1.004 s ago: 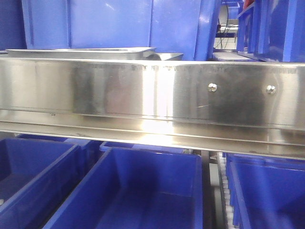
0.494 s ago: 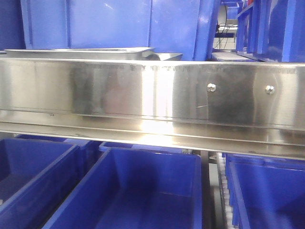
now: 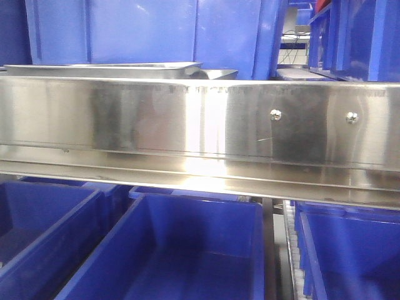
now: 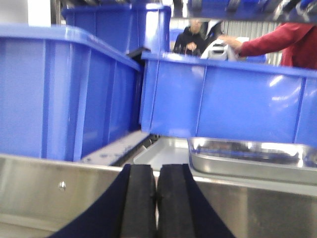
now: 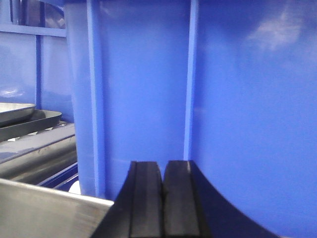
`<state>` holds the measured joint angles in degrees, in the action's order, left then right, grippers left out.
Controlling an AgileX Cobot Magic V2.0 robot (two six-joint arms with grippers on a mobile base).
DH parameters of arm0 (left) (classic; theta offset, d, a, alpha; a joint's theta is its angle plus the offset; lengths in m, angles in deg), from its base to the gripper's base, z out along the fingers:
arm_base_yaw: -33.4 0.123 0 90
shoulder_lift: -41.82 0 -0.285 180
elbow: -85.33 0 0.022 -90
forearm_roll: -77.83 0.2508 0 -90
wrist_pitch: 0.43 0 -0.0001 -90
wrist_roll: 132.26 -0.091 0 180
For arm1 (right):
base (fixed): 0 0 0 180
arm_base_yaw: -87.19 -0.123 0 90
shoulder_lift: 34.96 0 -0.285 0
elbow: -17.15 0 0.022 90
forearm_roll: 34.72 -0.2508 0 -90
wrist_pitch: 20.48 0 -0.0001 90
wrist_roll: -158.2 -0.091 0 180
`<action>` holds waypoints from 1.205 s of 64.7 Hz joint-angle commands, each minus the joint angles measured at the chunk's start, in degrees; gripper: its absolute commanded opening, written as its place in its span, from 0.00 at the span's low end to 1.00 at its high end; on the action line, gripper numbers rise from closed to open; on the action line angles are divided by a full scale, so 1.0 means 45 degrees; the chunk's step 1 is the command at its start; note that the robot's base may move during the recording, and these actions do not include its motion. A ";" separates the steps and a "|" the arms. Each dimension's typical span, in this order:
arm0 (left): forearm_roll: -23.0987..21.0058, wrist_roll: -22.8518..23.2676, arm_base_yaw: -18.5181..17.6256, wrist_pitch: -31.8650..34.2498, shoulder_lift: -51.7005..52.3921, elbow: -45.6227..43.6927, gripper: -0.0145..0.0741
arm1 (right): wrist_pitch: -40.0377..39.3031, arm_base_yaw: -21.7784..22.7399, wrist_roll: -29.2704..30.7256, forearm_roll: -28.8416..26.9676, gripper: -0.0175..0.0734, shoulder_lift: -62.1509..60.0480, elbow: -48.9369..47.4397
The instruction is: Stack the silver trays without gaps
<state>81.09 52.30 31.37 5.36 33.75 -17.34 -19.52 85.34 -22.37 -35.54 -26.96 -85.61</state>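
A silver tray (image 4: 252, 158) lies behind the steel rail, to the right of my left gripper (image 4: 157, 171), which is shut and empty with its tips level with the rail's top edge. In the front view only tray rims show above the rail: a long one (image 3: 106, 67) and a second rim (image 3: 215, 74) at its right end. In the right wrist view tray edges (image 5: 22, 119) lie at the far left. My right gripper (image 5: 162, 168) is shut and empty, close in front of a blue bin wall (image 5: 223, 99).
A long steel rail with screws (image 3: 200, 122) spans the front view. Blue bins (image 3: 187, 250) sit below it and tall blue bins (image 4: 59, 94) stand behind and left of the trays. A person in red (image 4: 277, 42) reaches over the far bin.
The front view has drifted slightly; the rail's screws sit a little further left. Nothing else has visibly moved.
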 commanded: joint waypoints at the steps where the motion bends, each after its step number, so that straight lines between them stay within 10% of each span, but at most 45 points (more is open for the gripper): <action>1: 0.0022 -0.0022 0.0023 0.0327 0.0062 -0.0025 0.17 | -0.0305 0.0054 0.0042 0.0023 0.12 -0.0048 -0.0005; 78: 0.0022 -0.0022 -0.0242 0.0299 0.0062 -0.0025 0.17 | -0.0305 0.0054 0.0042 0.0023 0.12 -0.0048 -0.0005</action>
<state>81.09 52.30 31.22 5.48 33.75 -17.34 -19.52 85.34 -22.37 -35.58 -26.96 -85.61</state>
